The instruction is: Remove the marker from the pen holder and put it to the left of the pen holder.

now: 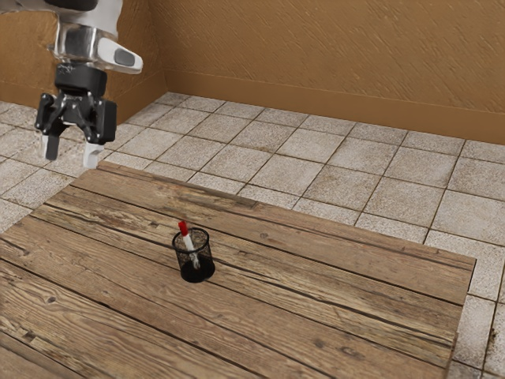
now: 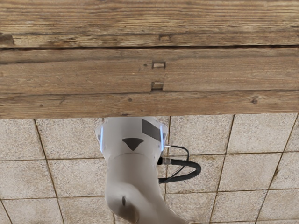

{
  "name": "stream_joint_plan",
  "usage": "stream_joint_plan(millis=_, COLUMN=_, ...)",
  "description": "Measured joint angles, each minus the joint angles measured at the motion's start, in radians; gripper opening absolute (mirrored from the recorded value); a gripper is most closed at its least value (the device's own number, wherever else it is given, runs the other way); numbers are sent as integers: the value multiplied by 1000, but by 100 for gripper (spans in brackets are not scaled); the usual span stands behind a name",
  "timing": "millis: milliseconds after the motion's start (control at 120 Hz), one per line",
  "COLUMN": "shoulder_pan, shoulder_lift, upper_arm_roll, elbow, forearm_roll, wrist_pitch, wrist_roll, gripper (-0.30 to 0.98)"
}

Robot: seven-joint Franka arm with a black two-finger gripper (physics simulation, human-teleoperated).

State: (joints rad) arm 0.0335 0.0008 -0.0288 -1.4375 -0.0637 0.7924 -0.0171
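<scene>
At the exterior view's upper left, gripper (image 1: 71,151) hangs pointing down, fingers wide apart, nothing between them. One arm only, so no choice of hand. Next rightward: near end of wooden table (image 1: 316,320); exact height of fingertips over it can't be told. Robot base (image 2: 133,140) is beside the table edge in the wrist view.

Further right, and well below the gripper: marker (image 1: 187,239), red cap up, white body down inside pen holder (image 1: 197,272). Holder upright on the table, well apart from the gripper. Marker's long axis is steep, not quite vertical: cap end tips to the exterior view's left, roughly the gripper's side; lower end goes right, down into the mesh. Cap sticks out above the rim.

Key relation: marker is out ahead of the gripper, away from the base, and lower. Step in hand looks like the approach; task at its start. Coming move likely needs travel outward, then down over the cap. Risk: a fingertip catching the rim and tipping the holder.
</scene>
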Motion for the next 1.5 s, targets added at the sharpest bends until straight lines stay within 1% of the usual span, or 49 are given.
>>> stream_joint_plan(millis=67, shoulder_pan=10, shoulder_lift=-1, upper_arm_roll=-12, elbow=-47, forearm_roll=0, wrist_pitch=179, wrist_roll=-6, gripper=69)
stream_joint_plan(millis=100, shoulder_pan=7, shoulder_lift=23, upper_arm_roll=-10, elbow=-55, forearm_roll=-2, wrist_pitch=247, wrist_roll=-9, gripper=69)
stream_joint_plan(millis=133, shoulder_pan=-5, shoulder_lift=81, upper_arm_roll=1, elbow=-59, forearm_roll=-4, wrist_pitch=304, wrist_roll=-12, gripper=69)
stream_joint_plan(millis=175, shoulder_pan=-5, shoulder_lift=192, upper_arm_roll=9, elbow=-16, forearm_roll=-6, wrist_pitch=363, wrist_roll=-15, gripper=69)
stream_joint_plan(millis=225, shoulder_pan=19, shoulder_lift=322, upper_arm_roll=13, elbow=41, forearm_roll=-10, wrist_pitch=416, wrist_roll=-19, gripper=69)
stream_joint_plan(millis=317, shoulder_pan=48, shoulder_lift=492, upper_arm_roll=14, elbow=93, forearm_roll=-26, wrist_pitch=479, wrist_roll=-25, gripper=69)
stream_joint_plan(millis=375, shoulder_pan=50, shoulder_lift=562, upper_arm_roll=12, elbow=113, forearm_roll=-34, wrist_pitch=506, wrist_roll=-28, gripper=69)
stream_joint_plan(millis=433, shoulder_pan=51, shoulder_lift=605, upper_arm_roll=10, elbow=120, forearm_roll=-41, wrist_pitch=525, wrist_roll=-31, gripper=69)
stream_joint_plan(millis=633, shoulder_pan=51, shoulder_lift=652, upper_arm_roll=0, elbow=143, forearm_roll=-68, wrist_pitch=511, wrist_roll=-24, gripper=66)
stream_joint_plan(millis=775, shoulder_pan=41, shoulder_lift=662, upper_arm_roll=-1, elbow=151, forearm_roll=-78, wrist_pitch=464, wrist_roll=-19, gripper=50)
stream_joint_plan(millis=975, shoulder_pan=5, shoulder_lift=667, upper_arm_roll=-1, elbow=159, forearm_roll=-85, wrist_pitch=412, wrist_roll=-15, gripper=40)
stream_joint_plan(millis=1108, shoulder_pan=2, shoulder_lift=692, upper_arm_roll=8, elbow=180, forearm_roll=-91, wrist_pitch=394, wrist_roll=-13, gripper=25)
stream_joint_plan(millis=1167, shoulder_pan=2, shoulder_lift=699, upper_arm_roll=10, elbow=191, forearm_roll=-95, wrist_pitch=387, wrist_roll=-12, gripper=20)
stream_joint_plan(millis=1208, shoulder_pan=2, shoulder_lift=704, upper_arm_roll=31, elbow=194, forearm_roll=-105, wrist_pitch=383, wrist_roll=-12, gripper=18)
stream_joint_plan(millis=1300, shoulder_pan=7, shoulder_lift=713, upper_arm_roll=63, elbow=200, forearm_roll=-130, wrist_pitch=377, wrist_roll=-11, gripper=14)
stream_joint_plan(millis=1500, shoulder_pan=5, shoulder_lift=740, upper_arm_roll=70, elbow=231, forearm_roll=-152, wrist_pitch=374, wrist_roll=-11, gripper=12)
